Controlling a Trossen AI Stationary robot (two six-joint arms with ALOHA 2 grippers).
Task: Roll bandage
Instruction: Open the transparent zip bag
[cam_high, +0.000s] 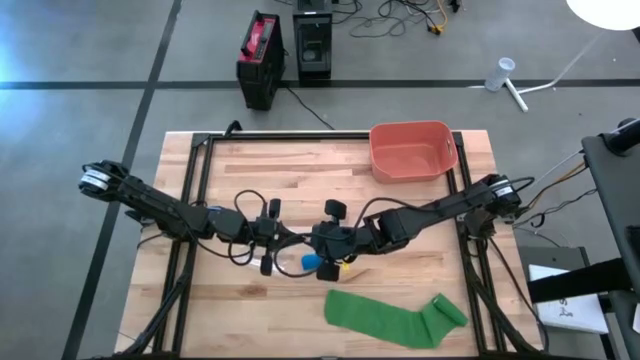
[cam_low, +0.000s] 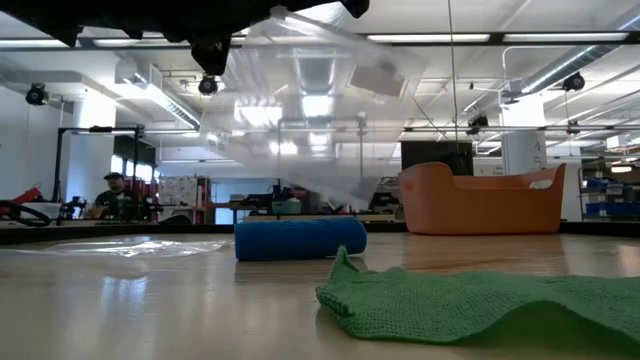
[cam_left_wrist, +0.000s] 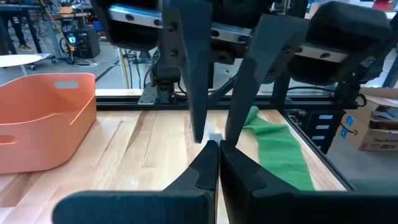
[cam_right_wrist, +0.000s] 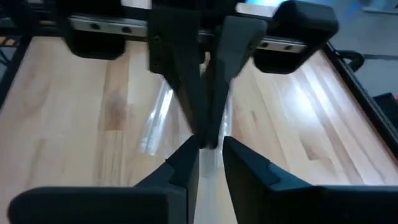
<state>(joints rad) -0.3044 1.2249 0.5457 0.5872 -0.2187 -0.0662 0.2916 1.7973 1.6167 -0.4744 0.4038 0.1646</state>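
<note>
A green bandage (cam_high: 395, 318) lies spread flat near the table's front edge, its right end (cam_high: 445, 310) bunched up. A blue roll (cam_low: 300, 240) lies on its side on the table under the grippers. Both grippers meet above the table's middle at a clear plastic bag (cam_low: 310, 110). My left gripper (cam_left_wrist: 217, 149) is shut on the bag. My right gripper (cam_right_wrist: 210, 152) faces it, slanting down. It is open by a narrow gap, with its fingers on either side of the left fingertips and the plastic. My left gripper pinches an upper edge of the clear bag (cam_left_wrist: 214, 135) between its shut fingers, coming level from the table's left. The bag hangs below the fingers, clear of the table. My right gripper has a strip of the plastic (cam_right_wrist: 208, 163) in its gap; whether its fingers touch it I cannot tell.
An orange bin (cam_high: 412, 150) stands at the table's far right. More clear plastic (cam_low: 120, 248) lies flat on the table left of the blue roll.
</note>
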